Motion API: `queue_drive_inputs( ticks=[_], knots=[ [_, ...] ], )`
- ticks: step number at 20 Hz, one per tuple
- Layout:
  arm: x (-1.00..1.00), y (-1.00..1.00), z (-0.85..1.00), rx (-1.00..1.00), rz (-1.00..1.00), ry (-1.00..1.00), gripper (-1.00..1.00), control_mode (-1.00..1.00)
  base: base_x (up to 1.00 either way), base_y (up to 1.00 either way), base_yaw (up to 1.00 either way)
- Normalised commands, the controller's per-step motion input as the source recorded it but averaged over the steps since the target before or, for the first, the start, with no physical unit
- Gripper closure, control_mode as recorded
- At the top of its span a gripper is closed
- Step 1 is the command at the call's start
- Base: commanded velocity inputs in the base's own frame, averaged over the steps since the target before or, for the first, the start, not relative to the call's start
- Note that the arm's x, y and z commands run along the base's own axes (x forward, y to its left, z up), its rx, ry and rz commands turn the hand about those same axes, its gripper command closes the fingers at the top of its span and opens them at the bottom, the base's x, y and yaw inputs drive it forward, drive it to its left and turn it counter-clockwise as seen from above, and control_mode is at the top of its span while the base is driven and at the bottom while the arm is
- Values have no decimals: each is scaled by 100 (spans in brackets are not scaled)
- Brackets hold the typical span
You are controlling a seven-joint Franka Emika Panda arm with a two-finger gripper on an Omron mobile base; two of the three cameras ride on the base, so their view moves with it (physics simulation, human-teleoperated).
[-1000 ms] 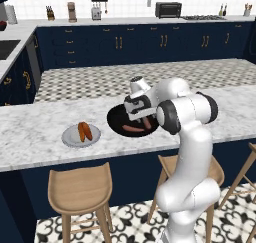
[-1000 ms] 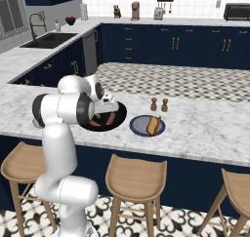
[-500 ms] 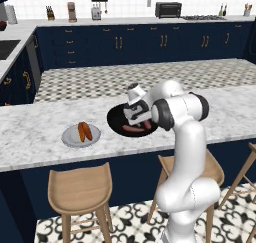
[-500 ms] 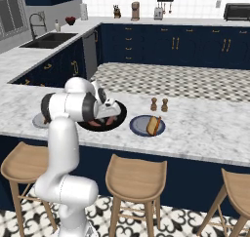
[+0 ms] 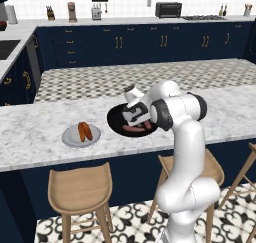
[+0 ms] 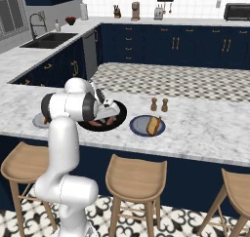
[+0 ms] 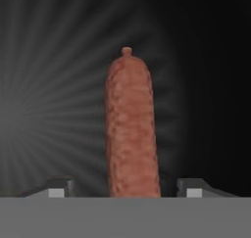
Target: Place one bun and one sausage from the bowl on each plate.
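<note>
My gripper (image 7: 127,187) reaches down inside the black bowl (image 5: 115,120), open, its fingertips (image 7: 61,185) standing clear on either side of a reddish sausage (image 7: 131,129) that lies on the dark bowl floor. From the left, the hand (image 5: 134,119) covers much of the bowl, and a sausage (image 5: 136,130) shows beneath it. A light grey plate (image 5: 70,139) to the left holds a bun. In the right base view the darker blue-grey plate (image 6: 136,129) right of the bowl (image 6: 120,113) also carries a bun.
Two small shakers (image 6: 159,105) stand on the marble counter behind the blue-grey plate. Wooden stools (image 6: 135,173) line the counter's near side. My own arm (image 6: 68,107) hides part of the light grey plate (image 6: 37,120) from the right.
The hand has come down a little into the bowl. Both plates and their food have stayed put.
</note>
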Motion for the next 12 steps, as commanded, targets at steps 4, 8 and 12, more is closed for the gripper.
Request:
queue_drive_inputs(
  ticks=[4, 8, 12],
  knots=[
    [-2, -17, 0, 0, 0, -5, 100, -100, 0, 0, 0],
    [0, -12, 0, 0, 0, -6, 100, -100, 0, 0, 0],
    [-3, 2, 57, 1, 0, -2, 100, -100, 0, 0, 0]
  ],
)
